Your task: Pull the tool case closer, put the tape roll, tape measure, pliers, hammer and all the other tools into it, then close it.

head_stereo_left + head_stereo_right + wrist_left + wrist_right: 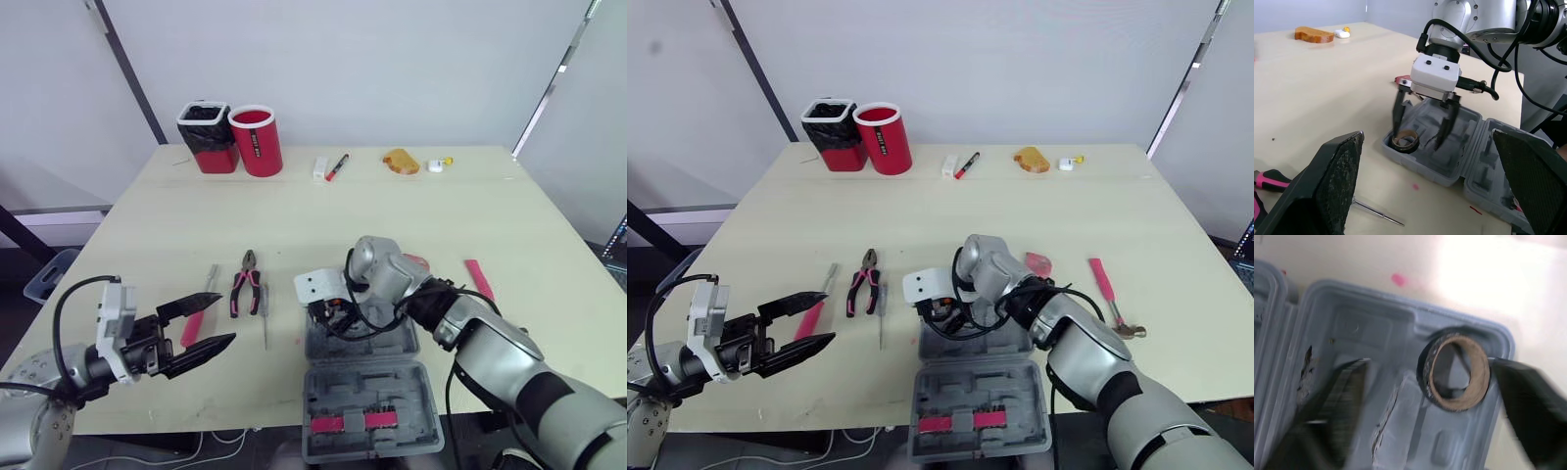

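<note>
The right end effector is hanging with fingers spread inside the far half of the open tool case. The tape roll is lying in a corner there, between the fingers, though contact is hard to judge. The right arm is hiding part of a pink object just beyond the case, too covered to name. The left end effector is hovering spread wide over a pink-handled tool, covering part of its handle. Pliers and a screwdriver are lying just beside it. The hammer is resting to the right of the case. The case's near half is sitting at the table front edge, seemingly jutting past it. Bare tabletop is stretching wide beyond the tools.
</note>
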### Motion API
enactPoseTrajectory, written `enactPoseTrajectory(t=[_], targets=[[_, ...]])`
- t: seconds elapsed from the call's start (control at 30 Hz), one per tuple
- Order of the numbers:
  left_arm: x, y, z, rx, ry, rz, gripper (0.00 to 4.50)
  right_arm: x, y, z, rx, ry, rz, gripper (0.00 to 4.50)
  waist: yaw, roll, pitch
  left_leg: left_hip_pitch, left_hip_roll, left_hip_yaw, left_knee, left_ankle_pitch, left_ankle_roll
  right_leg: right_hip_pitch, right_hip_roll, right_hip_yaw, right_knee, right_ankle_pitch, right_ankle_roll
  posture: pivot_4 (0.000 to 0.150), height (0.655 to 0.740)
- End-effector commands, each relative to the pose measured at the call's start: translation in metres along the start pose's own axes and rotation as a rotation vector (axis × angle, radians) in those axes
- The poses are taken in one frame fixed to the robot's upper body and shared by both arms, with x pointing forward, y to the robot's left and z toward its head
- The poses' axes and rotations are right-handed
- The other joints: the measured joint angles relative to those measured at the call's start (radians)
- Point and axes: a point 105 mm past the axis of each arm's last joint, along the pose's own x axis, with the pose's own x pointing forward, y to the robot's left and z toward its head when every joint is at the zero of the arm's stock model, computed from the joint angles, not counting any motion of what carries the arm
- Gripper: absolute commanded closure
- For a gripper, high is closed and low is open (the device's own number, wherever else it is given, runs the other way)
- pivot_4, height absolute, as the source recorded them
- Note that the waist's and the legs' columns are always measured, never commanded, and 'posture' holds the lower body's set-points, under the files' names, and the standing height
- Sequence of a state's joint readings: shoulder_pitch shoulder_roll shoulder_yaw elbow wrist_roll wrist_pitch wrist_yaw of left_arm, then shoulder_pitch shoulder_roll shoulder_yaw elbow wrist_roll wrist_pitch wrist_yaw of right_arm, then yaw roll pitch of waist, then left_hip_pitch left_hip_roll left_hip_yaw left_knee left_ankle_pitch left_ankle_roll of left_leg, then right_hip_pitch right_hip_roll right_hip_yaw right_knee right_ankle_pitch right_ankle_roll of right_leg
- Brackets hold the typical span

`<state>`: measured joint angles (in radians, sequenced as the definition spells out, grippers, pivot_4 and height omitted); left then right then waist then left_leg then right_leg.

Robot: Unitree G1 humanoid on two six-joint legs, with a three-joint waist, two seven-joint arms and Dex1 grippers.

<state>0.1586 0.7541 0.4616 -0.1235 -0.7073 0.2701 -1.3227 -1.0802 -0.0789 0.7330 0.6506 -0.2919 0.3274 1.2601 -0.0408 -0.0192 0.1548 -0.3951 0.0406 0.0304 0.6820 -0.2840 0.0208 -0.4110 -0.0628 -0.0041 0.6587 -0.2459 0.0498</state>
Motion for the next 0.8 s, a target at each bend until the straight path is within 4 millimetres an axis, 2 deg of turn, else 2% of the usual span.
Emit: enactPoseTrajectory(t=[0.03, 0.17, 0.27, 0.3, 0.37, 0.43, 0.73, 0.8], targets=[[0.0, 0.0, 0.005, 0.036, -0.003, -0.003, 0.0, -0.021, -0.006, 0.023, 0.014, -0.156, -0.034, 0.06, 0.0, 0.0, 0.0, 0.0, 0.0, 0.0, 0.0, 0.0, 0.0, 0.0, 0.0, 0.0, 0.0, 0.0, 0.0, 0.15, 0.74], [0.001, -0.001, 0.004, 0.031, -0.007, -0.002, 0.0, -0.044, -0.012, 0.041, 0.131, -0.464, -0.11, 0.06, 0.001, -0.001, 0.0, 0.0, 0.0, -0.001, 0.0, 0.0, 0.0, 0.001, -0.001, -0.001, -0.001, 0.0, 0.0, 0.15, 0.74], [0.002, -0.001, 0.004, 0.03, -0.012, 0.002, 0.0, -0.047, -0.013, 0.027, 0.223, -0.557, -0.192, 0.06, 0.002, 0.0, 0.0, 0.0, 0.0, -0.002, -0.001, 0.0, 0.0, 0.001, -0.001, -0.002, -0.001, 0.0, -0.001, 0.15, 0.74], [0.002, 0.0, 0.004, 0.029, -0.014, 0.003, 0.0, -0.045, -0.012, 0.022, 0.242, -0.573, -0.206, 0.44, 0.002, 0.0, 0.0, 0.0, 0.0, -0.003, -0.001, 0.0, 0.0, 0.001, -0.002, -0.003, -0.001, 0.001, -0.001, 0.15, 0.74], [0.003, 0.0, 0.003, 0.028, -0.015, 0.003, 0.0, -0.04, -0.008, 0.016, 0.265, -0.588, -0.221, 0.84, 0.001, 0.0, 0.0, 0.0, 0.0, -0.003, -0.001, 0.0, 0.0, 0.001, -0.002, -0.003, -0.001, 0.001, -0.001, 0.15, 0.74], [0.004, 0.0, 0.002, 0.025, -0.017, 0.003, 0.0, -0.036, -0.009, 0.013, 0.287, -0.621, -0.271, 1.75, 0.0, 0.0, 0.0, 0.0, -0.001, -0.002, -0.001, 0.0, 0.0, 0.001, -0.002, -0.002, -0.001, 0.001, -0.001, 0.15, 0.74], [0.01, 0.001, 0.002, 0.023, -0.022, -0.011, 0.0, -0.023, 0.0, 0.002, 0.351, -0.684, -0.319, 1.75, 0.001, 0.0, 0.0, 0.0, 0.0, -0.002, -0.001, 0.0, 0.0, 0.001, -0.001, -0.002, -0.001, 0.001, -0.002, 0.15, 0.74], [0.011, 0.002, 0.002, 0.022, -0.023, -0.013, 0.0, -0.022, 0.002, 0.0, 0.359, -0.686, -0.32, 2.29, 0.001, 0.0, 0.0, 0.0, 0.0, -0.002, -0.001, 0.0, 0.0, 0.001, -0.001, -0.002, -0.001, 0.001, -0.002, 0.15, 0.74]])
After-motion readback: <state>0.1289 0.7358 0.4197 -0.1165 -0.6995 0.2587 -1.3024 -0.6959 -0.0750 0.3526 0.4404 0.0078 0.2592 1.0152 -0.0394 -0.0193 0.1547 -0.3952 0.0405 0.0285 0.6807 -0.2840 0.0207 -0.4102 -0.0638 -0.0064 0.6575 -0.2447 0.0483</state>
